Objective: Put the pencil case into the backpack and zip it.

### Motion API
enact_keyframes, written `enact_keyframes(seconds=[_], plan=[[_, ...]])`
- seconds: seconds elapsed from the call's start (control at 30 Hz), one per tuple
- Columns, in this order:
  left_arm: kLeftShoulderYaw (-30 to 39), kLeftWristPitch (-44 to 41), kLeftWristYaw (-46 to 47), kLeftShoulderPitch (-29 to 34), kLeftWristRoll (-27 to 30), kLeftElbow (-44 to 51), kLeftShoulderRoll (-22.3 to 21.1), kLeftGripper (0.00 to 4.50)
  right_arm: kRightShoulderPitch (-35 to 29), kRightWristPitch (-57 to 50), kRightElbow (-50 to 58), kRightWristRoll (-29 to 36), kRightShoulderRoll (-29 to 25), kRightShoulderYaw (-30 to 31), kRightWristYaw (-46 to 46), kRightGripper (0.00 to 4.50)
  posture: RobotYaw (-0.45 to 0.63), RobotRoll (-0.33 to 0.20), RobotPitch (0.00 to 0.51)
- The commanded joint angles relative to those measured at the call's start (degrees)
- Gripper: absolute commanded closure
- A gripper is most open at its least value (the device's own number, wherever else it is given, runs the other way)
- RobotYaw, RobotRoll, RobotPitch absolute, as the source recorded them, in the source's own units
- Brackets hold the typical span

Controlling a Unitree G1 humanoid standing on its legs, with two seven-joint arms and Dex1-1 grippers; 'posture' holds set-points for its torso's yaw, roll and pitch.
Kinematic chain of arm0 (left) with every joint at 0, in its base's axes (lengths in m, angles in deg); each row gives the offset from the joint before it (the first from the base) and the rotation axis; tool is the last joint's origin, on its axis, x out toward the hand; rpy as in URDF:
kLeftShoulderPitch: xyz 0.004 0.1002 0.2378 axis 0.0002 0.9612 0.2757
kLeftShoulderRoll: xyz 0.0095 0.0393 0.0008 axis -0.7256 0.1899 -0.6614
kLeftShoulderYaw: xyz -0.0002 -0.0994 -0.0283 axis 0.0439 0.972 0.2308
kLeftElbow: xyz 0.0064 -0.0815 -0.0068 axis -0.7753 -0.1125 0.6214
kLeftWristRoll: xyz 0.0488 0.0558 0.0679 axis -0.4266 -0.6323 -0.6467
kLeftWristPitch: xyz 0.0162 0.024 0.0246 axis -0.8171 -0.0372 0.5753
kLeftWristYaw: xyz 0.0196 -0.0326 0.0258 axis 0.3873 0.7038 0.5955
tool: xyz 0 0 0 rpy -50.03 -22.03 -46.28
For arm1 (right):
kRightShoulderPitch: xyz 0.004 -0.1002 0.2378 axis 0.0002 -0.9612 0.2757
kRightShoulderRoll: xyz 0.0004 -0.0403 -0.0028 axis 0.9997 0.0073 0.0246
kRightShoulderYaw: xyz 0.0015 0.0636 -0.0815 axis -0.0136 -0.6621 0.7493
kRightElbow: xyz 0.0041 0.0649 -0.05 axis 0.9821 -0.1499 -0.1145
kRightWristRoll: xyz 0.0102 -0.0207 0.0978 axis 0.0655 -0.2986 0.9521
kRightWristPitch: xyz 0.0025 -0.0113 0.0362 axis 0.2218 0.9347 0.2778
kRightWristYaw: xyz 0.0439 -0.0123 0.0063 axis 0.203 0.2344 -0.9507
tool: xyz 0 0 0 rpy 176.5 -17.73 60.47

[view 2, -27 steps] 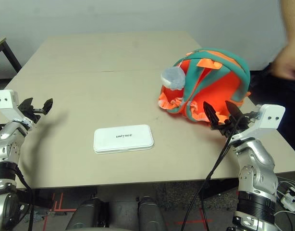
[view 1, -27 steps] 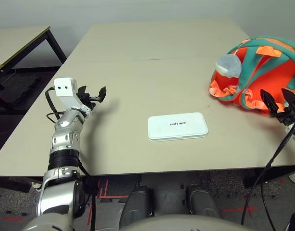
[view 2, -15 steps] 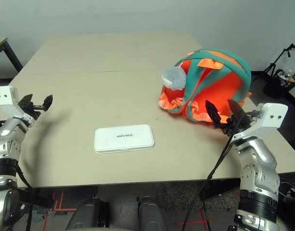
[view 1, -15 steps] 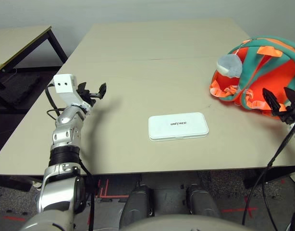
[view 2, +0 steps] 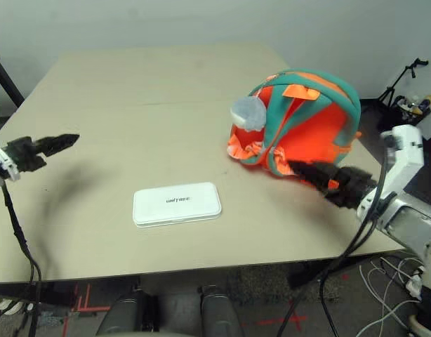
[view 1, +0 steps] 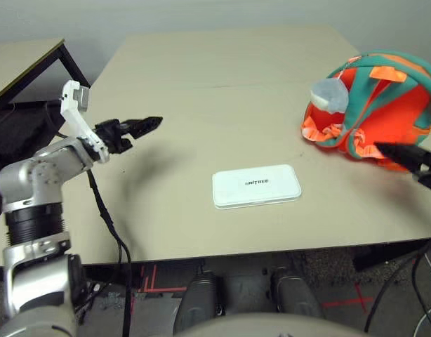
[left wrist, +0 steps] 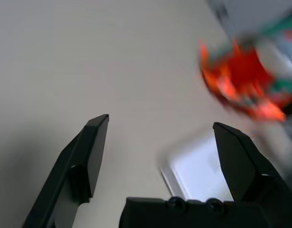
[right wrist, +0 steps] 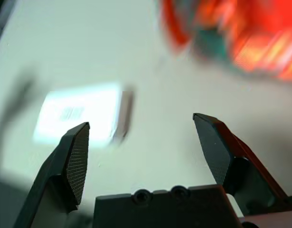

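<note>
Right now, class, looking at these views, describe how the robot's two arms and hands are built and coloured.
Both forearms are silver metal with black ribbed joint rings. Each wrist carries a white boxy camera housing. The left hand and right hand each have two black tapering fingers; the right wrist view shows fine mesh texture on a finger pad. Black cables trail from both arms.

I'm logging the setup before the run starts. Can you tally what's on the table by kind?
Pencil case: 1, white, lying flat
Backpack: 1, teal and orange, with a grey plush charm
Total: 2 things on the table
</note>
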Motion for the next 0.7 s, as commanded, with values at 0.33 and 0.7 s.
enact_keyframes(seconds=[0.33,0.7], plan=[[-4.4,-9.4,2.7,-1.4,0.9,0.4,7.3,0.00,13.2,-6.1,-6.4,-1.7,8.2,16.3,-4.4,3.49,-0.03,0.000,0.025],[-10.3,-6.1,0.3,-1.6,-2.1,-4.9,8.3,0.00,16.6,-5.7,-7.3,-9.8,14.5,20.8,-3.8,4.48,-0.01,0.000,0.040]])
